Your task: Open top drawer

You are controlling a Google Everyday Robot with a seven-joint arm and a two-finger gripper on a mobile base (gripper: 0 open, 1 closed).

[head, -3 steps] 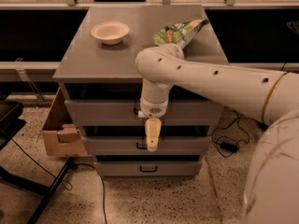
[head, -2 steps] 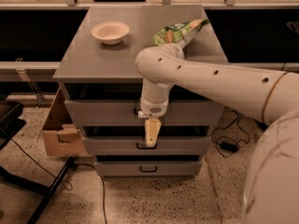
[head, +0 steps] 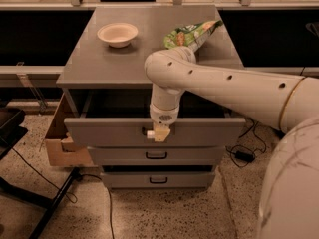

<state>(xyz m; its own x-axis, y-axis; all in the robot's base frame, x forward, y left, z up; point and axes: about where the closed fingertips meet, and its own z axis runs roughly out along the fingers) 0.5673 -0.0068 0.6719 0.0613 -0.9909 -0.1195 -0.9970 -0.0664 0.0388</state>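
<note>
The top drawer (head: 99, 132) is the wide grey front under the cabinet top. It stands pulled partway out, with a dark gap behind its front. Its black handle is mostly hidden behind my gripper (head: 160, 133), and only a small dark end shows at its left. My white arm reaches in from the right and points down at the middle of the drawer front. The yellowish fingertips (head: 161, 132) are closing on the handle.
A white bowl (head: 117, 34) and a green chip bag (head: 192, 33) lie on the cabinet top (head: 89, 63). Two shallower drawers (head: 156, 155) (head: 158, 179) below are shut. A cardboard box (head: 57, 143) stands at the left, black stand legs (head: 45, 203) on the floor, and a cable and adapter (head: 244, 156) at the right.
The top drawer was shut and has slid out toward the camera. My gripper has stayed in place while its fingers curled in at the top drawer's handle.
</note>
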